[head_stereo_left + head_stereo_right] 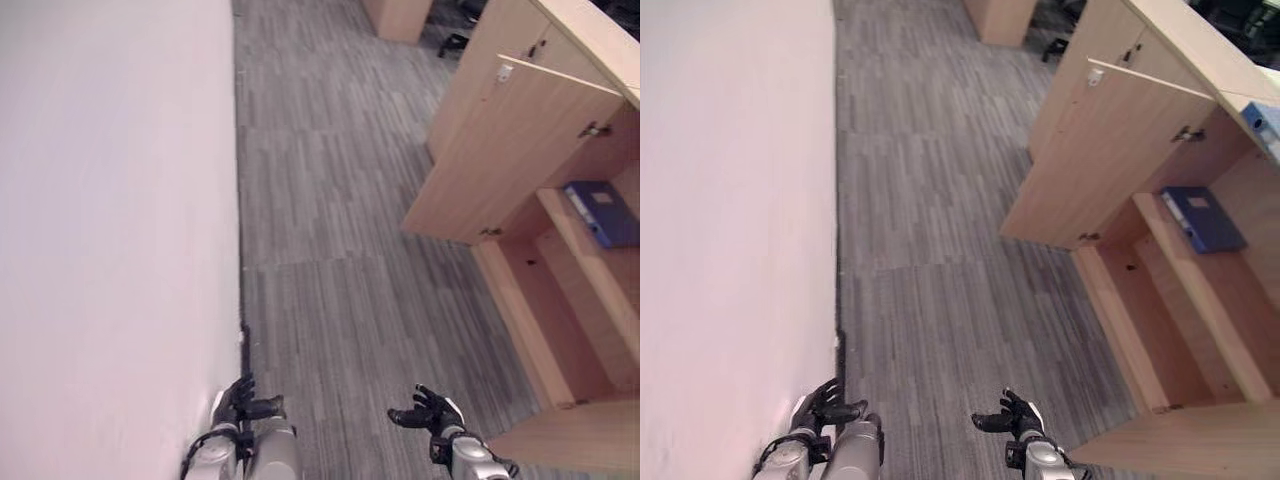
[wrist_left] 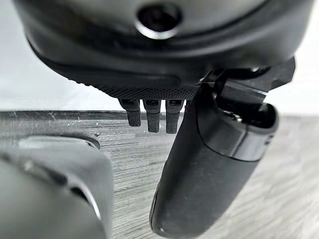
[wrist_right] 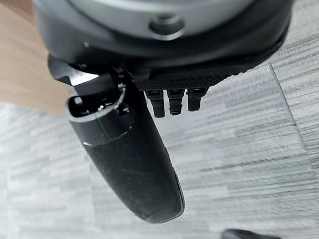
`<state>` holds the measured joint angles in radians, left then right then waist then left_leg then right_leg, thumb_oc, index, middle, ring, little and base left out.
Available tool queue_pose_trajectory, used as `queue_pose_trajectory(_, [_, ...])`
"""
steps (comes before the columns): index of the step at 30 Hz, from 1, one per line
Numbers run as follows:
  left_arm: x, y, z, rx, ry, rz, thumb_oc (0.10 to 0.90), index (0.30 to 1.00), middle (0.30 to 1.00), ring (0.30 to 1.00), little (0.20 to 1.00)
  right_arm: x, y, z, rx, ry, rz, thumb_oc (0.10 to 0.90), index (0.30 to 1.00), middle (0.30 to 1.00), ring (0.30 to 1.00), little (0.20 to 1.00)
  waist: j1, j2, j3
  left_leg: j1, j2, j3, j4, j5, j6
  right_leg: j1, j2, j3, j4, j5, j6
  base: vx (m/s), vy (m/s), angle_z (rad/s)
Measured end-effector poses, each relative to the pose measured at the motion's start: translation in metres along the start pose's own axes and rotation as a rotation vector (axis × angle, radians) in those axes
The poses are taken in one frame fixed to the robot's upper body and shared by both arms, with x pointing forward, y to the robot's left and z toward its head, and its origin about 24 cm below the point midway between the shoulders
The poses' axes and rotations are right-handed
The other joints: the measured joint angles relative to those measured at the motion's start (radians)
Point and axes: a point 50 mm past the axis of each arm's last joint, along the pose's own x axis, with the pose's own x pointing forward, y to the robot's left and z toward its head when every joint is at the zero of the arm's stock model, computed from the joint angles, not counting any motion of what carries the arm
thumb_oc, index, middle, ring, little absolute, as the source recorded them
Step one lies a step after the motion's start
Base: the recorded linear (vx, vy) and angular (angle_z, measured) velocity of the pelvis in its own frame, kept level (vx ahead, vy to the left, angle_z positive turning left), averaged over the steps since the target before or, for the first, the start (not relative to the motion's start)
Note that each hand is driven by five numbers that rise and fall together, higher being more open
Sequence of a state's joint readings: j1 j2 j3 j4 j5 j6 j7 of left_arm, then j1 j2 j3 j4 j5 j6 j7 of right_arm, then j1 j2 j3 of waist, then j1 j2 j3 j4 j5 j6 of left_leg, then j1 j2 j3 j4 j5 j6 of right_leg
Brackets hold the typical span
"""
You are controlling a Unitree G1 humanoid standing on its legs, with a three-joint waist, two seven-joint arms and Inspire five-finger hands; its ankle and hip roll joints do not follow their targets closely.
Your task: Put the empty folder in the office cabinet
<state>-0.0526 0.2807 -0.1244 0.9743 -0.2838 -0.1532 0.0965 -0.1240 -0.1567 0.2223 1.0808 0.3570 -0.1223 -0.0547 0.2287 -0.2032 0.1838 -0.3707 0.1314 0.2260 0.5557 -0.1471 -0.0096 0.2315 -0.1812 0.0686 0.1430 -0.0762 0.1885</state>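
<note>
Folder (image 1: 1203, 217): blue, lying flat on the upper shelf inside the open office cabinet (image 1: 1160, 330), door (image 1: 1102, 160) swung out over the grey floor (image 1: 940, 250). Your left hand (image 1: 243, 401) hangs beside the white wall (image 1: 110, 220), fingers relaxed, empty. Your right hand (image 1: 425, 410) likewise loose and empty, well apart from the cabinet.

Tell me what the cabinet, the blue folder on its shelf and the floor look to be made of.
Cabinet: light wood-look board, probably laminate; matte, even pale grain, small metal hinges on the open door.
Blue folder: likely plastic-covered card; smooth flat cover with a pale label, lying on the shelf.
Floor: grey striped carpet tiles or vinyl; square seams show, the surface looks dull. I cannot tell which.
</note>
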Motion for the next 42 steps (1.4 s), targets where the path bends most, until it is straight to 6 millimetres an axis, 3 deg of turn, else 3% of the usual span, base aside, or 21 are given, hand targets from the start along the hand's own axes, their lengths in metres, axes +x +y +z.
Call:
queue_pose_trajectory(2, [-0.001,-0.015,-0.002,-0.010,0.004,-0.027,0.800,0.900,0.900,0.900,0.900,0.001,-0.011,0.003,-0.011,0.001,-0.026,0.800,0.900,0.900,0.900,0.900,-0.004,0.036,-0.011,0.084,-0.021,0.054,-0.174,-0.034,0.056,-0.123,-0.025,-0.080,0.242,-0.016,0.037,0.21,0.258,-0.30])
queue_pose_trajectory(3, [-0.002,-0.022,-0.005,-0.004,0.013,-0.047,0.800,0.900,0.900,0.900,0.900,0.001,-0.009,0.010,-0.012,-0.029,-0.018,0.800,0.900,0.900,0.900,0.900,-0.014,0.056,-0.014,0.149,-0.048,0.075,-0.250,0.005,0.074,-0.221,-0.091,-0.185,0.447,0.030,0.036,0.23,0.334,-0.22])
queue_pose_trajectory(5, [-0.003,-0.027,-0.002,0.010,-0.002,-0.072,0.800,0.900,0.900,0.900,0.900,0.001,-0.005,0.013,-0.012,-0.046,0.001,0.800,0.900,0.900,0.900,0.900,-0.030,0.100,-0.011,0.225,-0.054,0.074,-0.310,0.001,0.087,-0.262,-0.103,-0.247,0.519,0.026,0.039,0.28,0.355,-0.14])
queue_pose_trajectory(6, [-0.003,-0.028,0.001,0.024,-0.022,-0.080,0.800,0.900,0.900,0.900,0.900,0.001,0.000,0.017,-0.014,-0.064,0.020,0.800,0.900,0.900,0.900,0.900,-0.047,0.141,-0.001,0.307,-0.059,0.074,-0.397,0.003,0.102,-0.353,-0.050,-0.206,0.611,-0.022,0.068,0.28,0.180,-0.22])
queue_pose_trajectory(9, [-0.004,-0.018,0.004,0.067,-0.043,-0.078,0.800,0.900,0.900,0.900,0.900,0.001,0.000,0.029,-0.006,-0.125,0.027,0.800,0.900,0.900,0.900,0.900,-0.096,0.196,0.017,0.421,-0.061,0.106,-0.514,0.056,0.070,-0.482,0.008,-0.312,0.569,-0.100,0.046,0.21,0.069,0.02])
queue_pose_trajectory(13, [-0.007,0.004,0.000,0.134,-0.043,-0.046,0.800,0.900,0.900,0.900,0.900,-0.002,-0.012,0.018,0.013,-0.092,-0.015,0.800,0.900,0.900,0.900,0.900,-0.122,0.192,0.022,0.520,-0.077,0.167,-0.590,0.036,0.012,-0.579,-0.093,-0.583,0.234,-0.056,-0.039,0.33,-0.154,-0.15])
queue_pose_trajectory(16, [-0.014,0.011,-0.023,0.154,0.050,-0.048,0.800,0.900,0.900,0.900,0.900,-0.005,-0.030,0.002,0.048,-0.034,-0.082,0.800,0.900,0.900,0.900,0.900,-0.149,0.200,0.022,0.589,-0.059,0.173,-0.586,0.018,-0.050,-0.592,-0.151,-0.512,0.021,0.062,-0.040,0.31,-0.248,-0.17])
queue_pose_trajectory(18, [-0.015,0.010,-0.031,0.189,0.087,-0.058,0.800,0.900,0.900,0.900,0.900,-0.013,-0.047,-0.022,0.098,0.032,-0.157,0.800,0.900,0.900,0.900,0.900,-0.214,0.213,0.016,0.630,-0.001,0.125,-0.574,0.013,-0.115,-0.603,-0.251,-0.382,0.018,0.114,0.001,0.41,-0.360,0.63])
queue_pose_trajectory(19, [-0.015,0.012,-0.033,0.194,0.093,-0.058,0.800,0.900,0.900,0.900,0.900,-0.015,-0.051,-0.025,0.117,0.040,-0.174,0.800,0.900,0.900,0.900,0.900,-0.220,0.208,0.012,0.654,0.017,0.124,-0.571,0.013,-0.136,-0.599,-0.260,-0.379,0.018,0.129,-0.020,0.40,-0.265,0.39])
queue_pose_trajectory(21, [-0.022,0.024,-0.049,0.211,0.153,-0.038,0.800,0.900,0.900,0.900,0.900,-0.018,-0.050,-0.033,0.126,0.060,-0.173,0.800,0.900,0.900,0.900,0.900,-0.221,0.185,-0.001,0.736,0.052,0.169,-0.546,0.029,-0.172,-0.554,-0.245,-0.414,0.004,0.169,-0.099,0.13,-0.131,-0.62])
queue_pose_trajectory(22, [-0.027,0.017,-0.062,0.192,0.194,-0.044,0.800,0.900,0.900,0.900,0.900,-0.019,-0.059,-0.032,0.110,0.059,-0.186,0.800,0.900,0.900,0.900,0.900,-0.217,0.215,-0.017,0.767,0.100,0.200,-0.499,0.030,-0.180,-0.551,-0.219,-0.413,0.031,0.332,-0.102,0.21,-0.342,-1.01])
queue_pose_trajectory(23, [-0.025,-0.012,-0.056,0.160,0.164,-0.123,0.800,0.900,0.900,0.900,0.900,-0.020,-0.078,-0.023,0.073,0.041,-0.230,0.800,0.900,0.900,0.900,0.900,-0.227,0.273,-0.022,0.711,0.150,0.206,-0.428,-0.029,-0.204,-0.564,-0.159,-0.402,0.056,0.284,-0.140,0.33,-0.432,-0.71])
queue_pose_trajectory(24, [-0.021,-0.028,-0.043,0.156,0.107,-0.168,0.800,0.900,0.900,0.900,0.900,-0.022,-0.093,-0.017,0.053,0.029,-0.265,0.800,0.900,0.900,0.900,0.900,-0.243,0.282,-0.022,0.679,0.130,0.210,-0.493,-0.026,-0.207,-0.564,-0.152,-0.398,0.062,0.273,-0.140,0.27,-0.326,-0.43])
queue_pose_trajectory(26, [-0.018,-0.046,-0.026,0.131,0.024,-0.209,0.800,0.900,0.900,0.900,0.900,-0.027,-0.112,-0.013,0.020,0.029,-0.302,0.800,0.900,0.900,0.900,0.900,-0.254,0.329,-0.029,0.654,0.135,0.240,-0.521,0.124,-0.201,-0.558,-0.104,-0.408,0.117,0.199,-0.135,0.18,-0.241,-0.41])
queue_pose_trajectory(30, [-0.013,-0.044,-0.020,0.117,0.010,-0.190,0.800,0.900,0.900,0.900,0.900,-0.024,-0.109,-0.010,0.003,0.028,-0.289,0.800,0.900,0.900,0.900,0.900,-0.279,0.329,-0.041,0.667,0.231,0.174,-0.354,0.304,-0.254,-0.510,-0.003,-0.412,0.130,0.106,-0.156,0.21,-0.282,-0.83])
queue_pose_trajectory(31, [-0.012,-0.042,-0.023,0.109,0.034,-0.177,0.800,0.900,0.900,0.900,0.900,-0.024,-0.105,-0.014,-0.013,0.040,-0.272,0.800,0.900,0.900,0.900,0.900,-0.295,0.328,-0.045,0.650,0.252,0.146,-0.298,0.396,-0.254,-0.497,0.029,-0.408,0.122,0.100,-0.196,0.41,-0.462,-0.76])
queue_pose_trajectory(32, [-0.012,-0.042,-0.023,0.109,0.034,-0.177,0.800,0.900,0.900,0.900,0.900,-0.024,-0.105,-0.014,-0.013,0.040,-0.272,0.800,0.900,0.900,0.900,0.900,-0.295,0.328,-0.045,0.650,0.252,0.146,-0.298,0.396,-0.254,-0.497,0.029,-0.408,0.122,0.100,-0.196,0.32,-0.352,-1.26])
queue_pose_trajectory(33, [-0.019,-0.036,-0.040,0.081,0.087,-0.153,0.800,0.900,0.900,0.900,0.900,-0.023,-0.096,-0.018,-0.056,0.055,-0.233,0.800,0.900,0.900,0.900,0.900,-0.296,0.321,-0.046,0.648,0.248,0.113,-0.236,0.629,-0.046,-0.480,0.078,-0.397,0.132,0.066,-0.255,0.25,-0.299,-1.54])
queue_pose_trajectory(35, [-0.022,-0.036,-0.050,0.096,0.139,-0.160,0.800,0.900,0.900,0.900,0.900,-0.023,-0.091,-0.021,-0.079,0.067,-0.207,0.800,0.900,0.900,0.900,0.900,-0.307,0.312,-0.038,0.587,0.282,0.127,-0.081,0.520,-0.172,-0.429,0.095,-0.356,0.099,0.048,-0.289,0.29,-0.270,-1.11])
queue_pose_trajectory(36, [-0.020,-0.038,-0.046,0.096,0.127,-0.162,0.800,0.900,0.900,0.900,0.900,-0.024,-0.090,-0.025,-0.082,0.080,-0.205,0.800,0.900,0.900,0.900,0.900,-0.313,0.296,-0.029,0.566,0.265,0.144,-0.091,0.502,-0.192,-0.392,0.094,-0.346,0.080,0.041,-0.295,0.19,-0.114,-0.26])
queue_pose_trajectory(42, [-0.019,-0.045,-0.040,0.140,0.092,-0.203,0.800,0.900,0.900,0.900,0.900,-0.022,-0.080,-0.021,-0.087,0.058,-0.175,0.800,0.900,0.900,0.900,0.900,-0.238,0.228,-0.012,0.403,0.143,0.058,-0.155,0.242,-0.154,-0.177,0.126,-0.173,-0.148,0.067,-0.283,0.31,-0.037,-0.71])
